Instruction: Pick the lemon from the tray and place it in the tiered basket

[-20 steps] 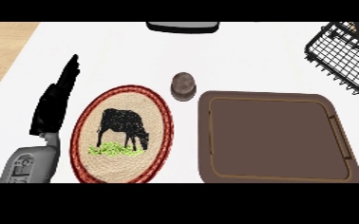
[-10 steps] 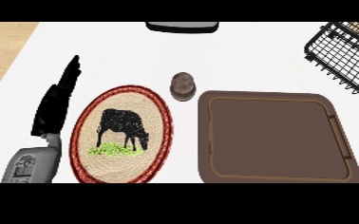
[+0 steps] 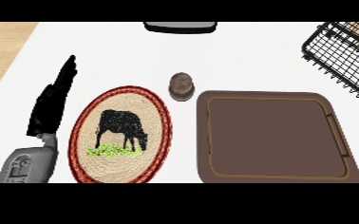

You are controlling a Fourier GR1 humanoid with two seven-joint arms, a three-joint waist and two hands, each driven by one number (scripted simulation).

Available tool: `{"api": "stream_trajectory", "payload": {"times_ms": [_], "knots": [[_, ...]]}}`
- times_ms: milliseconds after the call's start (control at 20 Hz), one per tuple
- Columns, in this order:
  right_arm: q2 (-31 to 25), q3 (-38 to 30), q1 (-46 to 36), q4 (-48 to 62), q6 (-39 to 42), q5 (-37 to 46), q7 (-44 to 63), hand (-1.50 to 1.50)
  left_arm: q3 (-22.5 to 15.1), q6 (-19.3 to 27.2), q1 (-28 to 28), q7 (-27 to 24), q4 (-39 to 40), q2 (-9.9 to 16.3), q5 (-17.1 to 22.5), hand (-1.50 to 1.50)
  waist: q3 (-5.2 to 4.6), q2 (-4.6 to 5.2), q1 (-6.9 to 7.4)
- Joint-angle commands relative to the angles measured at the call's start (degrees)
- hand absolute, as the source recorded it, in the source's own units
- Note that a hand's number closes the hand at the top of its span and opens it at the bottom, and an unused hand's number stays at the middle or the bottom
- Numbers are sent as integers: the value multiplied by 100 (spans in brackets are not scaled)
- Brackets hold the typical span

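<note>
A brown tray (image 3: 273,137) lies at the lower right of the counter, and nothing shows on it. No lemon appears anywhere in the head view. The black wire tiered basket (image 3: 335,52) reaches in from the upper right edge, only partly in view. My left hand (image 3: 52,102) rests open at the left, fingers straight and pointing up, beside the plate. My right hand does not show.
A round woven plate (image 3: 120,135) with a red rim and a black cow picture lies left of the tray. A small brown round object (image 3: 182,85) stands between plate and tray, toward the back. A dark object (image 3: 179,26) sits at the counter's far edge.
</note>
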Motion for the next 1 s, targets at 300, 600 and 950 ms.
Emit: {"api": "stream_trajectory", "payload": {"times_ms": [300, 600, 950], "knots": [[-171, -753, 370, 207, 102, -896, -949, 150, 34, 62, -311, 253, 165, -54, -47, 0, 5, -15, -50], [-184, -1354, 664, 101, -193, -1560, -693, -150, -3, 7, 194, -40, -124, -83, -9, 0, 4, -28, -29], [92, -1516, 974, -456, -1494, -1856, -1099, -150, 79, -46, 324, 37, -299, -16, 37, 0, 1, -57, -70]]}}
